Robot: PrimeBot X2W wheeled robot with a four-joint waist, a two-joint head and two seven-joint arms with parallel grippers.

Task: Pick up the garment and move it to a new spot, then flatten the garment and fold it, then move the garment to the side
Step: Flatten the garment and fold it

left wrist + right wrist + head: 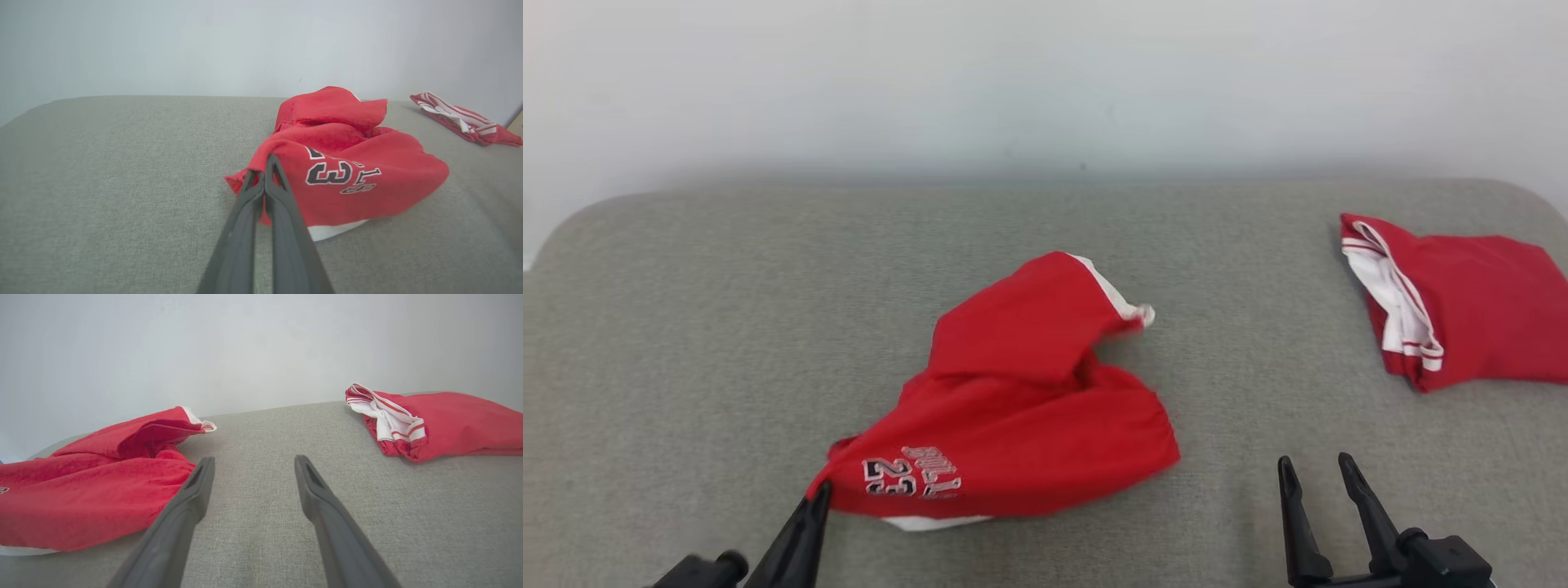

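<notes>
On the grey fabric table [686,327], the left gripper [821,488] pinches the crumpled red jersey [1021,408], which needs flattening next; the right gripper [1313,462] is spread.

On the red garment [1029,408], at its near left corner, stands a dark number 23 [889,476]; the word [935,471] beside it is creased and not fully readable.

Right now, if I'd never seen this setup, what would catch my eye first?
A crumpled red garment printed with 23 lies midway on the grey surface, its near-left corner pinched in the shut left gripper. A folded red garment sits at the far right. The right gripper stands open and empty in front of it.
</notes>
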